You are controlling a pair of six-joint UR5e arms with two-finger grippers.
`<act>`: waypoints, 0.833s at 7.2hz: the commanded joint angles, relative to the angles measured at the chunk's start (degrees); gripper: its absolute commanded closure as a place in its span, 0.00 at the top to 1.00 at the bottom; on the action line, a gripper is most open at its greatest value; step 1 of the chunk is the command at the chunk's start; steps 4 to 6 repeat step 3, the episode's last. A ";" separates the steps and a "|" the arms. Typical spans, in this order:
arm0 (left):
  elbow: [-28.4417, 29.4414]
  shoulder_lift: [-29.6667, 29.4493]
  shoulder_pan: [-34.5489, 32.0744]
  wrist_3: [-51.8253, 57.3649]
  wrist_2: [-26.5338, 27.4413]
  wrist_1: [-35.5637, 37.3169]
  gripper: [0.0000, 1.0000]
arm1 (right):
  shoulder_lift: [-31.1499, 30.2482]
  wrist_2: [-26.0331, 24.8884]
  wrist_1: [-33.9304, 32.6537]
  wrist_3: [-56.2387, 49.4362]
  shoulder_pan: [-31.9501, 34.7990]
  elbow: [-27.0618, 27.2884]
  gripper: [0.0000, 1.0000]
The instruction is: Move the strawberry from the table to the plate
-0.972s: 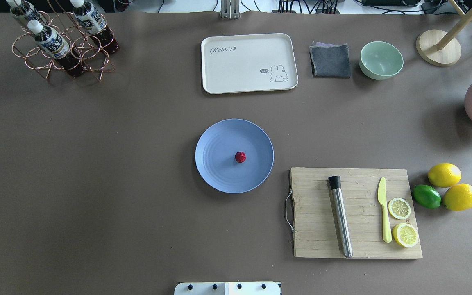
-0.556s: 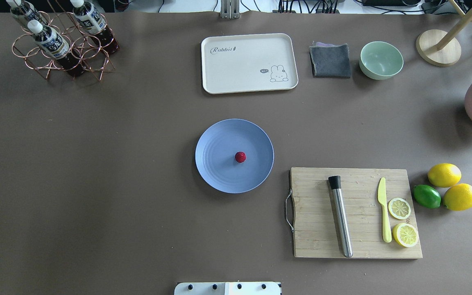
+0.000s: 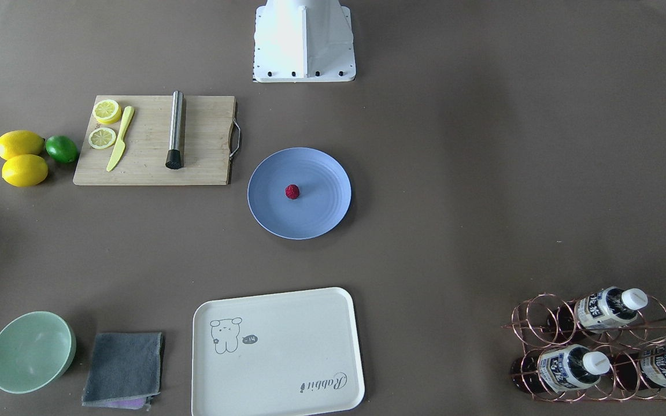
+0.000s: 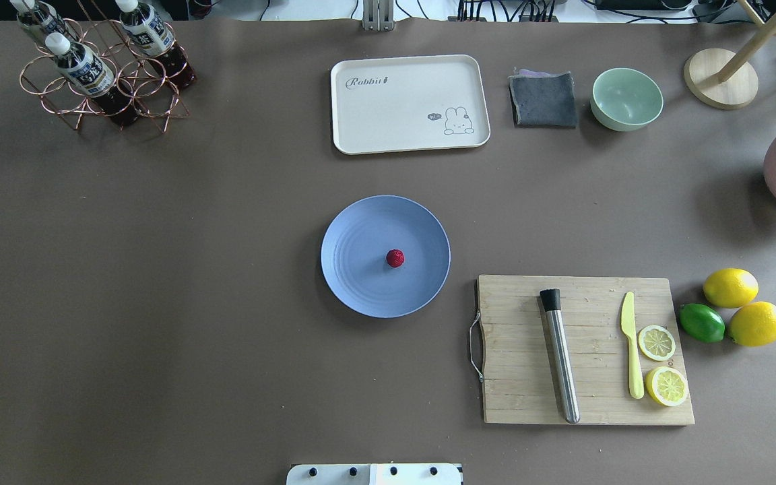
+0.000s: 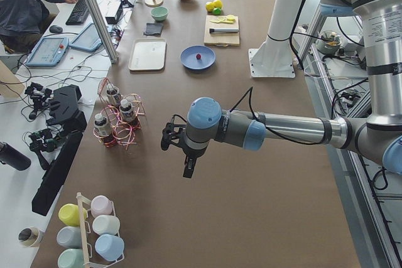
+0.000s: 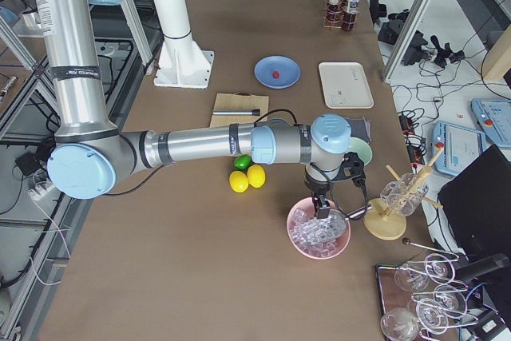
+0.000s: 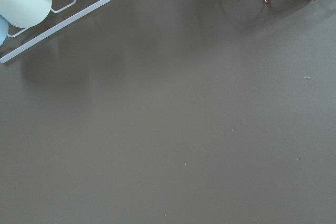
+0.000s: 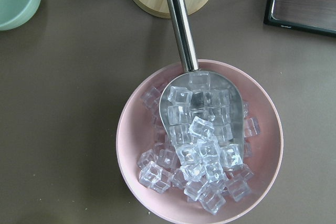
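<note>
The small dark-red strawberry (image 4: 395, 258) (image 3: 292, 192) lies near the middle of the light-blue plate (image 4: 361, 289) (image 3: 321, 216), which rests on the brownish-grey table (image 4: 159, 269). No gripper is near it. My left gripper (image 5: 187, 166) hangs over bare table far off to the left, beyond the bottle rack. Over at the table's right end, my right gripper (image 6: 319, 207) hovers above a pink bowl of ice. Both show only in the side views, so I cannot tell whether they are open or shut.
A cutting board (image 4: 516, 377) with a steel muddler (image 4: 560, 357), yellow knife and lemon slices sits right of the plate. Lemons (image 4: 730, 287) and a lime lie beyond it. A cream tray (image 4: 408, 101), grey cloth, mint bowl (image 4: 626, 98) and bottle rack (image 4: 102, 74) line the far side.
</note>
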 commanded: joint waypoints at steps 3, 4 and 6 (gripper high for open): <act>2.40 0.34 -0.22 0.31 -0.12 0.32 0.97 | 0.30 -1.16 -0.63 -0.02 -0.01 1.22 1.00; 2.40 0.34 -0.22 0.31 -0.12 0.32 0.97 | 0.30 -1.16 -0.63 -0.02 -0.01 1.22 1.00; 2.40 0.34 -0.22 0.31 -0.12 0.32 0.97 | 0.30 -1.16 -0.63 -0.02 -0.01 1.22 1.00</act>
